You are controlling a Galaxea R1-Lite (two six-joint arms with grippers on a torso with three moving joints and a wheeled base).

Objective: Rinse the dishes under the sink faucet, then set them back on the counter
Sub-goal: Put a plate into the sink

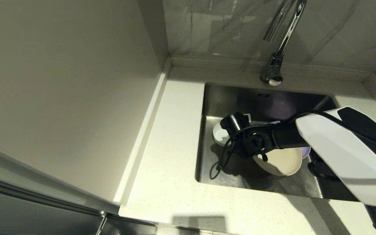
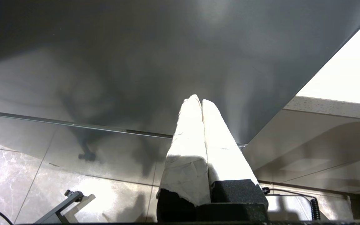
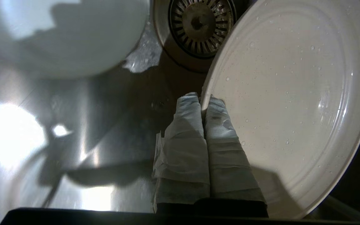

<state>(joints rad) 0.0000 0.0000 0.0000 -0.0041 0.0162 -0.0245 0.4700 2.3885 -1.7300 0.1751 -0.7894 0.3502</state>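
White shell panel over the right arm [image 1: 331,147], black section beside it, black wrist block ending in a stubby cylinder. Thin black cable looping off the wrist. Right gripper [image 3: 202,104]: two long fingers [image 3: 183,150] wrapped in creased pale tape on a black base. Left gripper [image 2: 201,103]: same white-taped fingers, rough black mounts at the root.

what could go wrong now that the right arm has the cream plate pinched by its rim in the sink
The right gripper holds the cream plate only by a thin bit of wet rim, so it could slip or swing loose. The white bowl and lilac plate lie close by in the sink, so a swing could knock them.
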